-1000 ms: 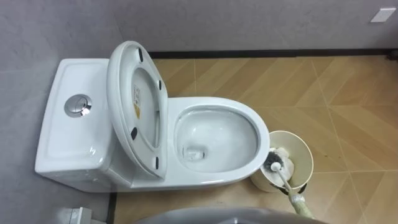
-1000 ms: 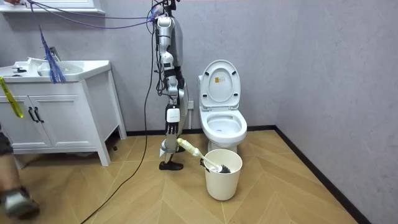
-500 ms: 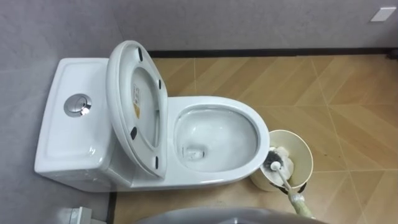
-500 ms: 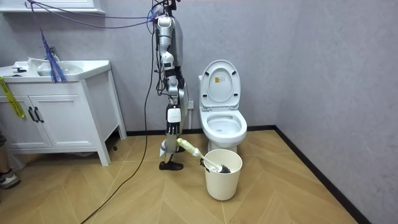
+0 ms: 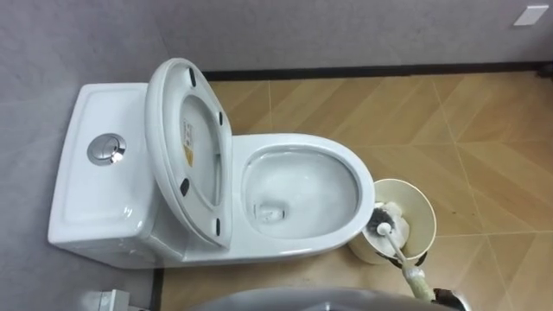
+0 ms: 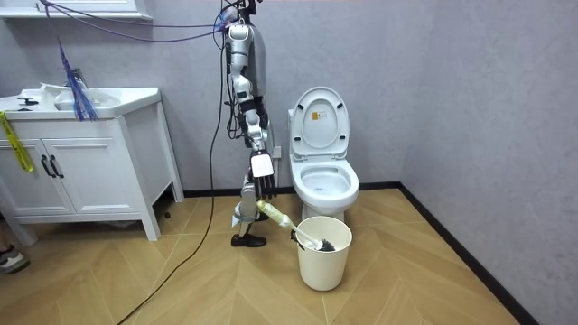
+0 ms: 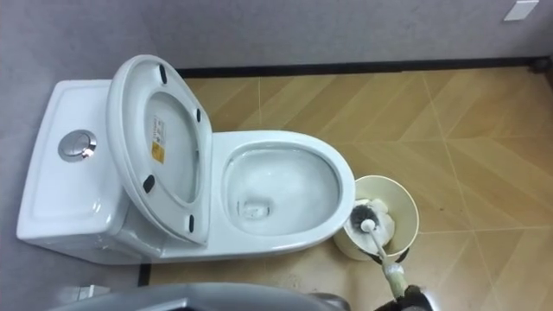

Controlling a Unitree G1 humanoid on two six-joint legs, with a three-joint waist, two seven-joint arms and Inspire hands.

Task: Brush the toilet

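Beside the bucket (image 5: pixel 420 210), my right hand (image 6: pixel 263 186) hangs, fingers (image 6: pixel 265 193) slack and empty. The brush (image 5: pixel 393 249) looks light and stiff; I'd grip its pale handle end.

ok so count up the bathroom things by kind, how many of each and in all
toilet: 1
toilet brush: 1
bucket: 1
vanity cabinet: 1
total: 4

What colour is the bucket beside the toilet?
Cream. The bucket shows best in the room view.
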